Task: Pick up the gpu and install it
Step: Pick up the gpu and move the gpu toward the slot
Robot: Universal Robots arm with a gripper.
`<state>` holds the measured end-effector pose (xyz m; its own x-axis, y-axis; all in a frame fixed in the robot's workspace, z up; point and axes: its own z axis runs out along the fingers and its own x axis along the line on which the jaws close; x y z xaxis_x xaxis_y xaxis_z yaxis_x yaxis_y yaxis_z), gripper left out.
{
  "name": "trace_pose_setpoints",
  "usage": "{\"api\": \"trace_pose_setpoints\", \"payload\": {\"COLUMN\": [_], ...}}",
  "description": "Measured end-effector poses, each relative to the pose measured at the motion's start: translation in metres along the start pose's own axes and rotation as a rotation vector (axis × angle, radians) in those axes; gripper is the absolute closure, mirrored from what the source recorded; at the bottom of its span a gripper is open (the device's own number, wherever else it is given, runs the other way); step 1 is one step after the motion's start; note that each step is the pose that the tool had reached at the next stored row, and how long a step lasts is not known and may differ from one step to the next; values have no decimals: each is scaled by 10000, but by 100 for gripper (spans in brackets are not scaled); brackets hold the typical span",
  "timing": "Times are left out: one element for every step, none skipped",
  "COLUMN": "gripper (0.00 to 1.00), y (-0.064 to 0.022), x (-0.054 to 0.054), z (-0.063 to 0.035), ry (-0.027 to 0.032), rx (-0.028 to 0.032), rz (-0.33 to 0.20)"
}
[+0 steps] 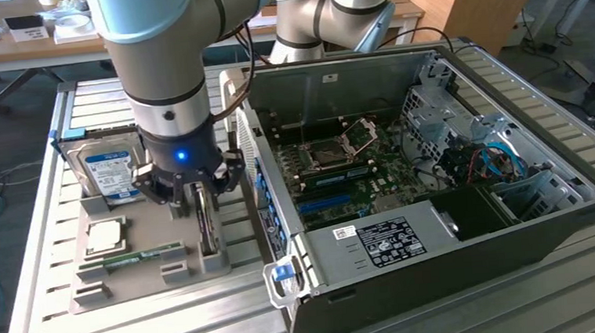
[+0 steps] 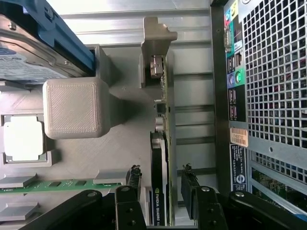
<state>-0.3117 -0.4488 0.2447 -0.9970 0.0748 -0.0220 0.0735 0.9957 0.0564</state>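
The gpu point(image 1: 208, 229) stands on its edge in a slot of the grey fixture tray point(image 1: 139, 291), a slim dark strip beside the open computer case point(image 1: 387, 243). In the wrist view the gpu point(image 2: 159, 158) shows a black edge with a small green logo and a metal bracket at its far end. My gripper point(image 1: 197, 195) hangs right over it, open. Its two black fingers point(image 2: 135, 178) straddle the card, one on each side, with a small gap to each face. My gripper point(image 2: 161, 176) holds nothing.
On the same tray sit a blue-labelled hard drive point(image 1: 107, 170), a silver CPU point(image 1: 105, 236) and a green RAM stick point(image 1: 136, 259). The case's motherboard point(image 1: 345, 171) lies exposed. The case's perforated rear panel point(image 2: 273, 86) stands close beside the card. A grey tray post point(image 2: 72, 108) rises nearby.
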Motion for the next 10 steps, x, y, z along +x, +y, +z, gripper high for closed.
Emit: {"api": "trace_pose_setpoints", "payload": {"gripper": [53,53,53,53,53,53,53,53,53,53], "y": [-1,-1,-2,-3,-3,-4,-4,-3,-2,0], "x": [0,0,1,1,1,1,2,1,0,1], "z": [13,25,37,47,54,60,62,64,66,69], "ry": [-1,0,0,0,1,1,3,3,2,0], "rx": [-2,-3,-5,-6,-7,-8,-5,-6,-8,-11], "rz": [0,0,0,0,0,0,1,0,-1,-2]}}
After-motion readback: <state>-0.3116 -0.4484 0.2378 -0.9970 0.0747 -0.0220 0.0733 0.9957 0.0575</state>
